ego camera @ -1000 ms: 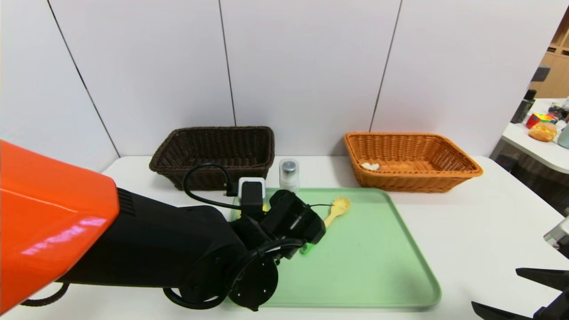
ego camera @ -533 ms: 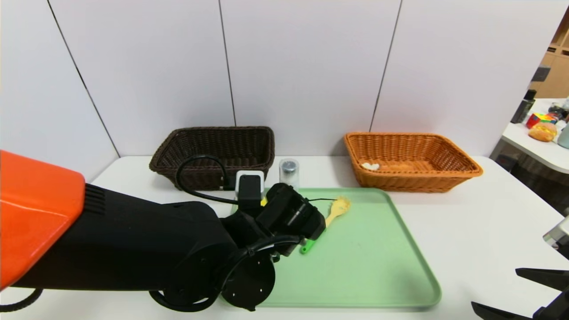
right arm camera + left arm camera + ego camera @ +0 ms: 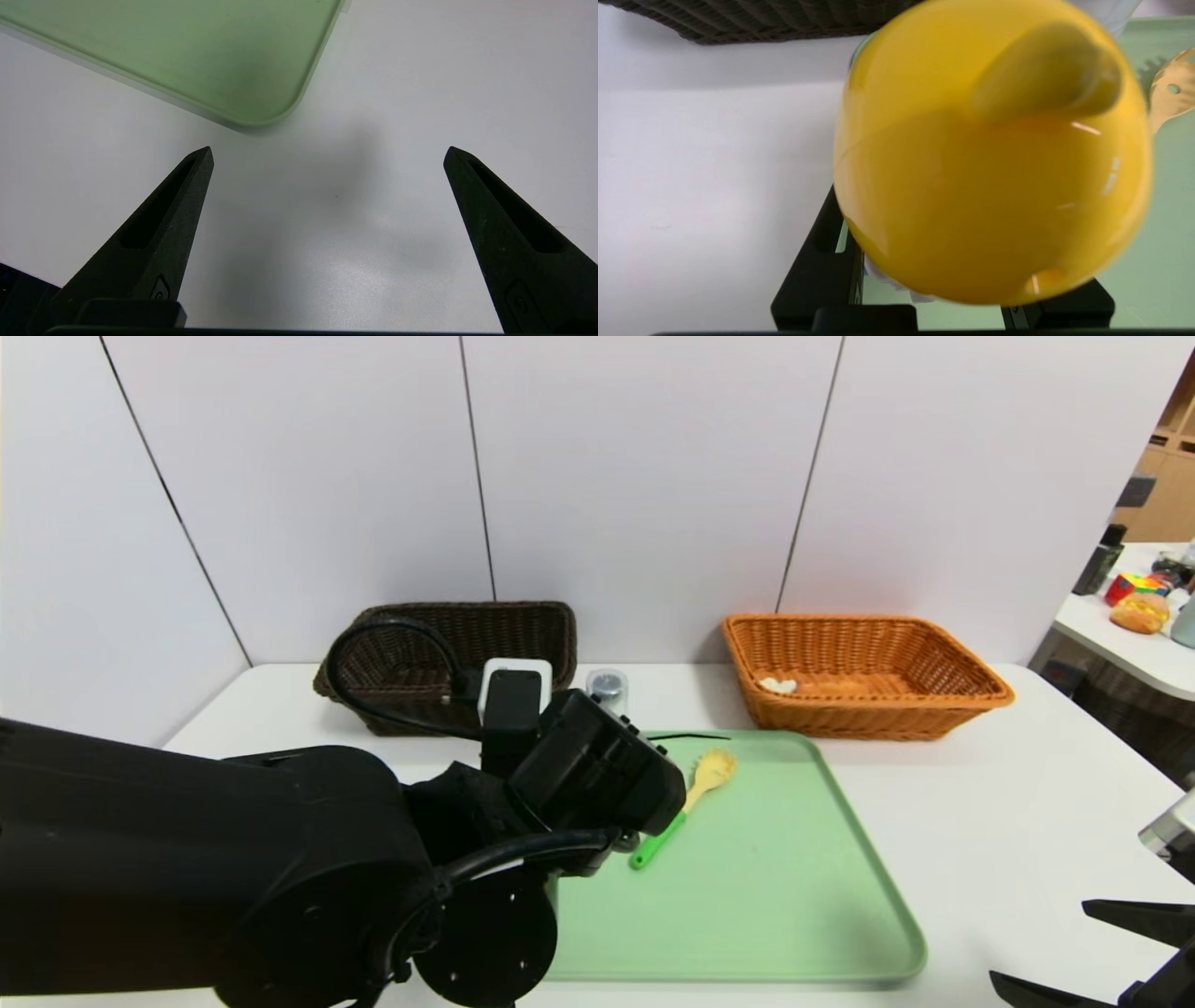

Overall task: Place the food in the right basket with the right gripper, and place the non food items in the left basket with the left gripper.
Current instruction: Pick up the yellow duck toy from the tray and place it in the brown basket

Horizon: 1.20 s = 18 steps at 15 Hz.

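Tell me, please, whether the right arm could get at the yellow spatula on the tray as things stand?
Probably yes: the right gripper is open and empty beside the tray, and bare tray separates it from the spatula. Only the left gripper, holding a yellow object, crowds its handle.

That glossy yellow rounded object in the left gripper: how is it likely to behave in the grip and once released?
The glossy yellow rounded object shows sharp highlights, so it looks like smooth, hard plastic and is probably slippery between the left gripper's fingers. Its curved body gives little flat contact, so it may twist in the grip. Dropped into the dark brown wicker basket, it would likely roll before settling.
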### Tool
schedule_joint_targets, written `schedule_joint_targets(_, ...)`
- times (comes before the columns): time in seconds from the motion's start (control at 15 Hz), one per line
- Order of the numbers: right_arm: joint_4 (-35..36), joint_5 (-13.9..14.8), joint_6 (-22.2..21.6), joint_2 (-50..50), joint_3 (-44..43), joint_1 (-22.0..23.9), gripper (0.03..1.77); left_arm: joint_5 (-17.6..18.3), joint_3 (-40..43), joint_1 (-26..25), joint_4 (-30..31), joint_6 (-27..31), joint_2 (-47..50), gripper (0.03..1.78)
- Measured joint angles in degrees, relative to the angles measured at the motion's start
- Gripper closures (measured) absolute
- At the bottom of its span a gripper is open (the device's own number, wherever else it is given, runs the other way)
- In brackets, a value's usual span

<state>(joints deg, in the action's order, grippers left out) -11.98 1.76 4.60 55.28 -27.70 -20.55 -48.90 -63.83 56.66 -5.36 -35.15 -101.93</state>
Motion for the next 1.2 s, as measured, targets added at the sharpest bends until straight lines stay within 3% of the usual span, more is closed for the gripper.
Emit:
schedule_joint_targets(0.47,0.00,0.00,-0.13,0.11,0.17,-0.44,0.10,-0.74,-0.59,0.06,5.44,12.02,7.41,1.06)
schedule_joint_targets(0.73,-0.05,0.11,-0.16,-0.09,0.39,-0.44,0.10,-0.16,-1.13,-2.34,15.18,22.99,8.96,1.06)
schedule_joint_targets(1.2,0.00,0.09,-0.11,-0.51,0.39,-0.44,0.10,7.84,-8.11,-12.62,16.96,29.20,6.69,1.06)
